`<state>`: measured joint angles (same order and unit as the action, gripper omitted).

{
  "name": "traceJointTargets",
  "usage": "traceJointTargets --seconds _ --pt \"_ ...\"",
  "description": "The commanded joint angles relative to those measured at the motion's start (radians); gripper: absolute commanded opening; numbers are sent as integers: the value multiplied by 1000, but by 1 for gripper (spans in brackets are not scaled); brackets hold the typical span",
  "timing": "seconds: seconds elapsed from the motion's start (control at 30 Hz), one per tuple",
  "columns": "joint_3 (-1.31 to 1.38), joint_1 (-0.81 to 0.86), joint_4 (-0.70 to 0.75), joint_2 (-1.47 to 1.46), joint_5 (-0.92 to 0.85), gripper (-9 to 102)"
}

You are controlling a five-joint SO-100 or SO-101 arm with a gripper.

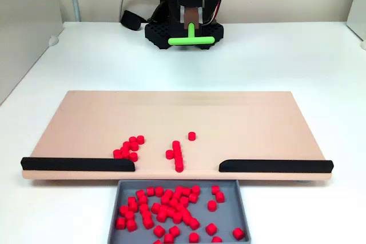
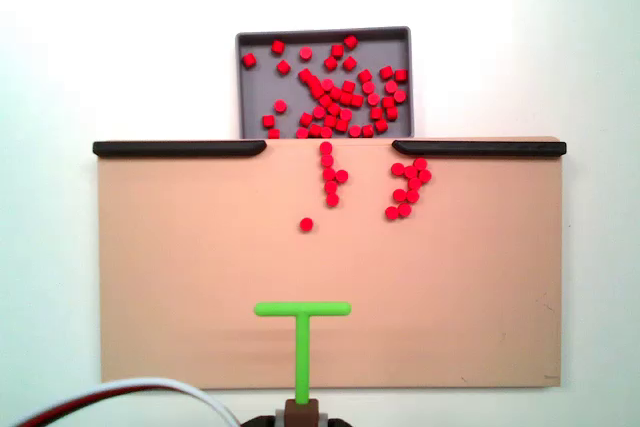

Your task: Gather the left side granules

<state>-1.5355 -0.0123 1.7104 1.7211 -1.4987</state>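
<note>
Near the arm's base, the pincer (image 2: 302,409) clamped the green T-shaped stick (image 2: 301,332); sweeping the granules (image 1: 129,147) trayward (image 1: 114,210) remained the next step.

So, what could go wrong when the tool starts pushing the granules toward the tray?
1. The cluster lies just behind the black rail, not the gap; a straight push may jam granules against it.
2. The lone granule sits apart and may slip past the end of the T-bar.
3. The tray is already crowded near the gap, so arrivals may pile up.
</note>
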Motion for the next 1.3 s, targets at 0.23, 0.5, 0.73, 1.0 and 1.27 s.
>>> traceJointTargets --seconds 0.23,0.5,0.73,1.0,1.27 --pt "23 -31 -2 28 41 0" --pt "23 -23 -2 35 18 0" --pt "23 -2 -2 46 20 0" --pt "23 9 -2 40 20 0" --pt "21 14 0 38 29 0"
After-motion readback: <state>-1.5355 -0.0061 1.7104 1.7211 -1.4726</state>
